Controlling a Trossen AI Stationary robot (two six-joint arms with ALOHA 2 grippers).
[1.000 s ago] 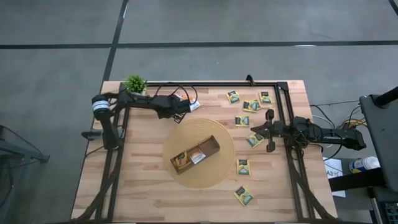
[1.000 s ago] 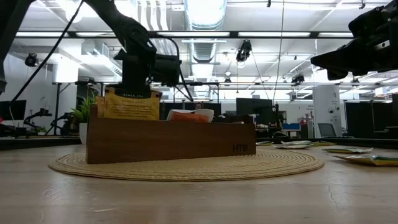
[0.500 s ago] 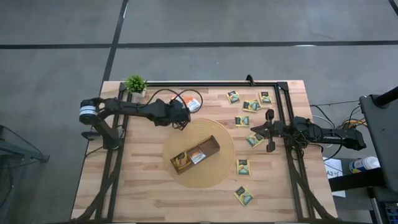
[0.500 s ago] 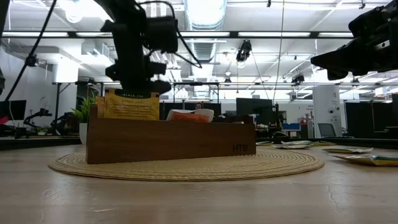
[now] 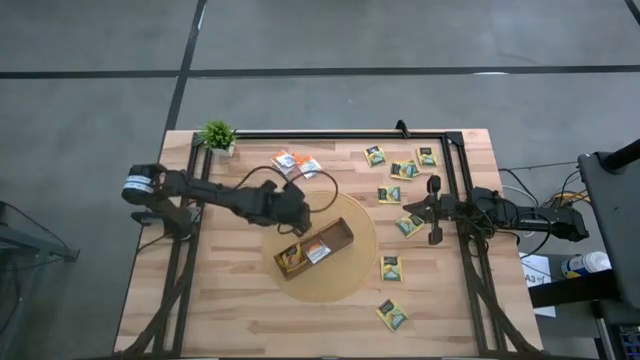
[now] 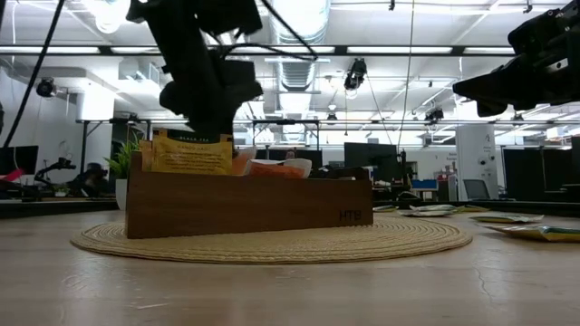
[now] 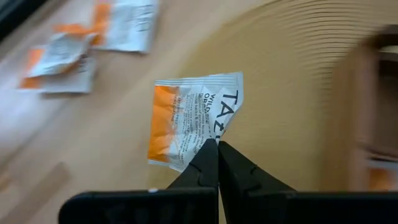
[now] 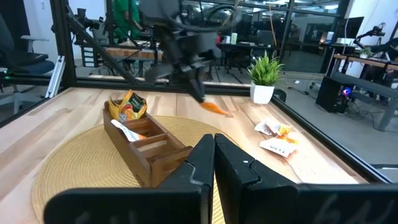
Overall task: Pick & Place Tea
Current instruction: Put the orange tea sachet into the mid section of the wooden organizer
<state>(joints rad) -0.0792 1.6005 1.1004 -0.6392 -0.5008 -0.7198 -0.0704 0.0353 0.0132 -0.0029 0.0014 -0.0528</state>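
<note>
My left gripper (image 5: 301, 211) hangs over the far left rim of the round woven mat (image 5: 350, 275), shut on a white-and-orange tea sachet (image 7: 193, 121). The sachet also shows in the right wrist view (image 8: 216, 107), clear of the table. Just beyond it, a long brown wooden tray (image 5: 313, 248) lies on the mat and holds a yellow-orange sachet (image 6: 190, 152) and a white one (image 5: 319, 251). Several green-and-yellow sachets (image 5: 404, 169) lie flat on the table's right half. My right gripper (image 5: 415, 208) waits shut at the right edge. My left gripper pinches the sachet by a corner of its white end (image 7: 210, 142) between its two fingertips (image 7: 205, 163). The fingers slant down from the table's left side. The sachet sticks out past the fingertips, lifted clear above the mat's rim.
Three white-and-orange sachets (image 5: 297, 163) lie near the far edge, beside a small potted plant (image 5: 217, 134). A dark frame rail (image 5: 330, 134) runs along the far and right sides. More sachets lie near the front right (image 5: 392, 315). Bare wood stretches along the near left.
My left gripper has swung from the far edge by the plant toward the tray, rising a little and turning as it went, shut throughout. The white-and-orange sachet has gone with it, off the table and out over the mat's rim.
</note>
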